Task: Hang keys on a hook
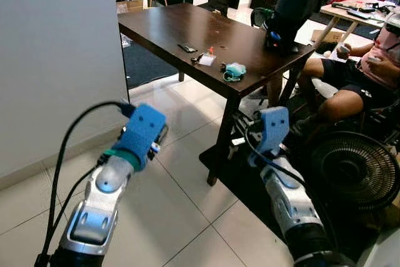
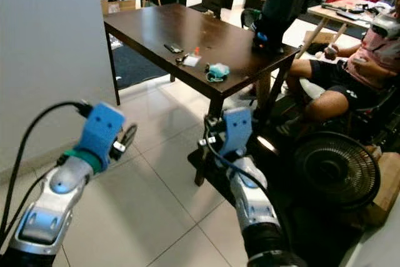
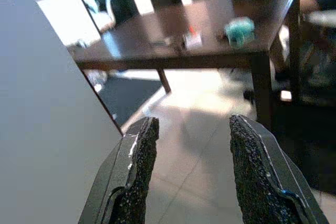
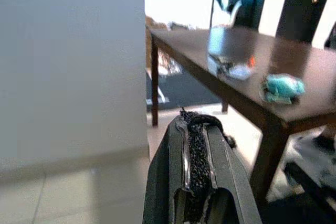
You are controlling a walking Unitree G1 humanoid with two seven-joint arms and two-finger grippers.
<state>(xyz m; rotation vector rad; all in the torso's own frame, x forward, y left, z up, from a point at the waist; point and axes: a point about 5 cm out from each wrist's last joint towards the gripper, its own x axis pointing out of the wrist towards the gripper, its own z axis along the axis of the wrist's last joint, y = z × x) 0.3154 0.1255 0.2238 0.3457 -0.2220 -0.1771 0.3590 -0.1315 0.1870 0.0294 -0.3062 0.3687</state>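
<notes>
The keys (image 1: pixel 204 57) lie on the table (image 1: pixel 162 26), ahead of both grippers. The right gripper (image 4: pixel 197 124), fingers closed and empty, is nearer; the left gripper (image 3: pixel 191 145) is spread open, empty.

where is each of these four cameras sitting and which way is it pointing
Left eye view: on the head, looking forward and down at the dark table, tiled floor and white wall; both silver arms show, left gripper low.
Right eye view: the same scene from slightly to the right, again with both arms.
Left wrist view: along the open left fingers toward the table.
Right wrist view: along the shut right gripper toward the same table.
Shared: every view has the teal keyring and keys on the table.
</notes>
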